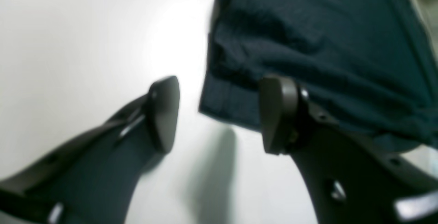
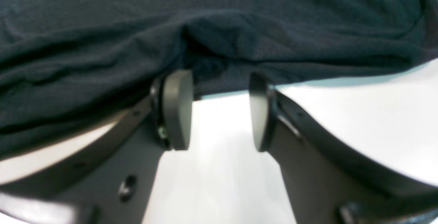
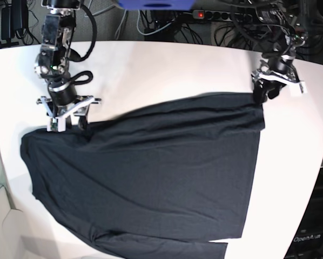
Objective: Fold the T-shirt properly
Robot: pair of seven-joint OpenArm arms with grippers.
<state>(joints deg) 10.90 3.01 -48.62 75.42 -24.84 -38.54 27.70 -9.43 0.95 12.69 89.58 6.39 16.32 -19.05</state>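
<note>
As seen in the base view, the T-shirt lies spread on the white counter, its broad body extending from the band beneath the two arms toward the bottom edge of the frame. Its long axis cannot be told with certainty, nor can the direction of the collar, since the lower part runs out of view. The edge nearest the arms forms a narrow folded band, slanting from the T-shirt's corner at the left of the base view up to its corner at the right. A further flap of dark cloth reaches the bottom margin.

The left pincer stands at the right-hand corner, its fingers well parted, with nothing gripped between them. The right pincer stands at the folded band near the opposite end, likewise open and empty. Both arms overhang this edge and partly hide it in the base view; each wrist view shows fingers covering part of the hem. At the top of the base view, a blue part lies between the arms.
</note>
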